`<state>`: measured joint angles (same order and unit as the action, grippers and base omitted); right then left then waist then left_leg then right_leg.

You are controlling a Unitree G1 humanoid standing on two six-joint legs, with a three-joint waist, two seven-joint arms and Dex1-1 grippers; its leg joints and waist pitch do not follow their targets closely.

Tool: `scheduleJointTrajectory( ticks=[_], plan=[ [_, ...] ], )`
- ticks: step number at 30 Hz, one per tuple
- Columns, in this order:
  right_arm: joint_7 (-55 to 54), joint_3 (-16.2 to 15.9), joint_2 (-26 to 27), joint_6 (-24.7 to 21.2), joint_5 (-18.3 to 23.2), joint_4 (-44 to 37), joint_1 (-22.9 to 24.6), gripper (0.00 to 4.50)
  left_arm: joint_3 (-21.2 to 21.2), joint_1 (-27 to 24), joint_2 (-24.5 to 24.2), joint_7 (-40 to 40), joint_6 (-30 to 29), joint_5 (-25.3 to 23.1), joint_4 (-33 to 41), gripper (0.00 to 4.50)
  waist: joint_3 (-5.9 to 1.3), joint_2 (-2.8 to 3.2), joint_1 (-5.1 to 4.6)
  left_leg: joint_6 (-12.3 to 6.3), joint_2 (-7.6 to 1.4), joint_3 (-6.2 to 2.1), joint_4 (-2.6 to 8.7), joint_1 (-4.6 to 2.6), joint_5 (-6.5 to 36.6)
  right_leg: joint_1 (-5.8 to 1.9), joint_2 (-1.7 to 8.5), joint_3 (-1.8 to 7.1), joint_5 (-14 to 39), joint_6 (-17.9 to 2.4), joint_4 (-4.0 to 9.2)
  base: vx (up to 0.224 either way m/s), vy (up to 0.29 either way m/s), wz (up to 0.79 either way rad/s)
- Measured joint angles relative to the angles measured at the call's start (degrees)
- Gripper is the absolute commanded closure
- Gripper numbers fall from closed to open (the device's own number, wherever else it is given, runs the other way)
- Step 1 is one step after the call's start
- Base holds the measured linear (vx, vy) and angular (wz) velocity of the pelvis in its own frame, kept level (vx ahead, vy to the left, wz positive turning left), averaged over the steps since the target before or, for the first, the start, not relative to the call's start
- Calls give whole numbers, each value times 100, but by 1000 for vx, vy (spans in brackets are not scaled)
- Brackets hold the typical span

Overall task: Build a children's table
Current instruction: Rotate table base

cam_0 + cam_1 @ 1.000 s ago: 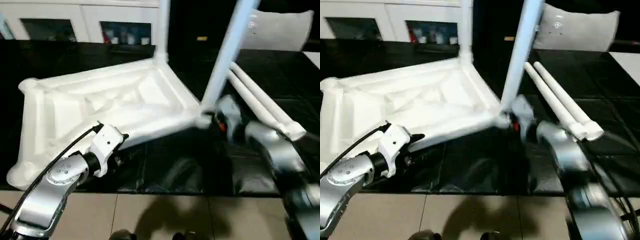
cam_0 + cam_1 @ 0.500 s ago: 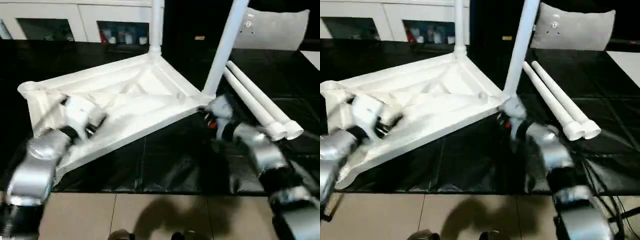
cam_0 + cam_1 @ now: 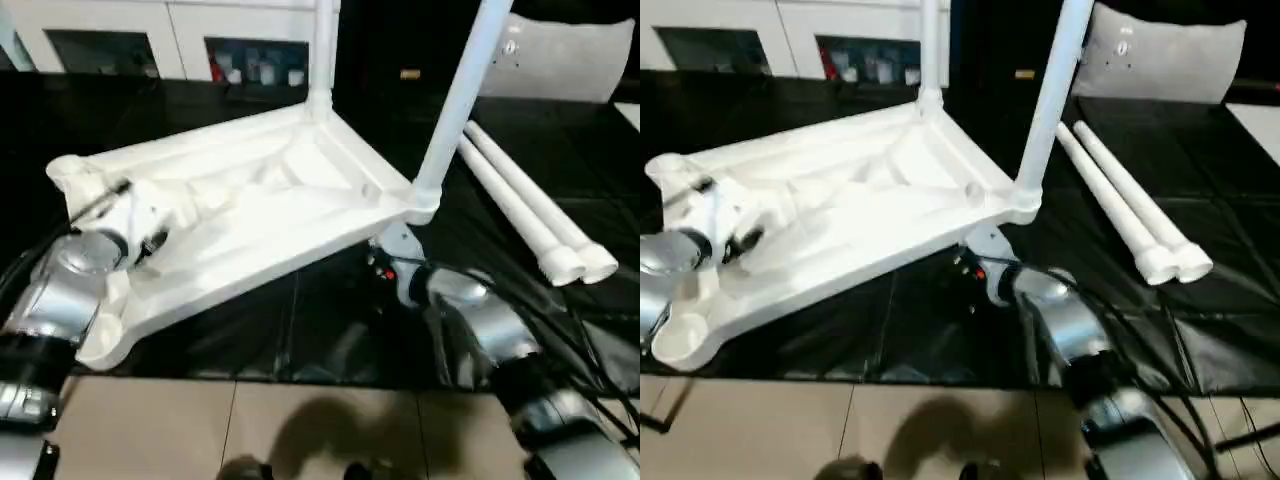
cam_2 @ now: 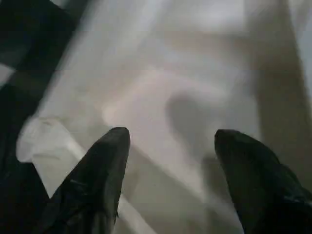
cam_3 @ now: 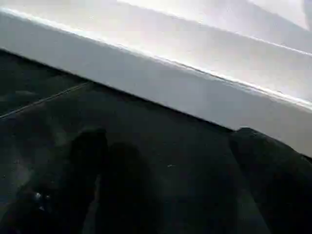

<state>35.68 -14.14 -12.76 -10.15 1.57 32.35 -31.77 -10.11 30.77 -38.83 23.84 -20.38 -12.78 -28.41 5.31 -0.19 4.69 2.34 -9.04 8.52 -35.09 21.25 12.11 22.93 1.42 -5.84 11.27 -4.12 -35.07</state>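
Note:
The children's table lies upside down on the black work table. Its white top (image 3: 250,200) has the ribbed underside facing up, and its right corner lies flat. One leg (image 3: 460,100) stands in the near right socket and another leg (image 3: 322,50) in the far corner. Two loose legs (image 3: 530,215) lie side by side to the right. My left gripper (image 3: 152,238) hovers over the left part of the underside. Its fingers (image 4: 105,161) are open with nothing between them. My right gripper (image 3: 383,268) sits low just in front of the top near its right corner, open (image 5: 168,134), facing the top's white edge (image 5: 195,83).
A white cabinet (image 3: 120,40) with glass doors stands behind the table. A pale chair back (image 3: 560,65) is at the far right. The work table's front edge meets the beige floor (image 3: 300,430) close to me. Black cables (image 3: 590,340) run along my right arm.
My left arm has swung from the top's front edge up over its left side. My right gripper has moved down and left, to just in front of the top near its right corner. The top has turned slightly.

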Motion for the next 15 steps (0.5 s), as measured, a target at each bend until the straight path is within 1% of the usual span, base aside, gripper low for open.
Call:
scheduleJointTrajectory(
  ticks=[2,4,7,9,11,13,15],
  plan=[
    [-271,16,143,-134,-15,182,-92,0,-208,162,-58,369,213,-141,-245,136,0,0,26,6,-3,0,1,-3,-3,-1,-1,0,0,0,-2,0,0,0],
    [-434,16,272,-224,-16,259,-158,0,-274,220,-94,624,322,-180,-280,136,-2,6,27,7,-3,3,3,-5,-3,-1,-1,1,0,-1,-4,0,0,0],
    [-669,81,348,-305,-23,440,-243,0,-382,278,-131,1190,458,-62,-264,136,-3,4,31,12,-3,6,4,-10,-3,-7,2,3,0,-1,-2,0,0,0],
    [-766,150,376,-312,-25,537,-285,0,-462,104,-316,1767,518,134,73,136,-5,3,24,18,-3,17,5,-18,1,-9,4,9,-1,-2,-3,0,0,0],
    [-829,255,382,-311,-25,635,-305,0,-493,-103,-381,2257,487,388,496,136,-5,3,16,21,-3,27,8,-24,3,-10,5,15,-2,-3,-5,0,0,0],
    [-829,299,355,-311,-30,674,-318,0,-536,-182,-373,2521,448,553,708,136,-6,1,23,33,-3,29,8,-28,3,-11,5,16,-2,-4,-11,0,0,0],
    [-841,304,370,-304,-75,728,-355,0,-563,-355,-437,2818,334,735,1048,136,-7,0,-12,47,-3,31,13,-32,1,-8,5,18,-8,-12,-16,0,0,0]
  ],
)
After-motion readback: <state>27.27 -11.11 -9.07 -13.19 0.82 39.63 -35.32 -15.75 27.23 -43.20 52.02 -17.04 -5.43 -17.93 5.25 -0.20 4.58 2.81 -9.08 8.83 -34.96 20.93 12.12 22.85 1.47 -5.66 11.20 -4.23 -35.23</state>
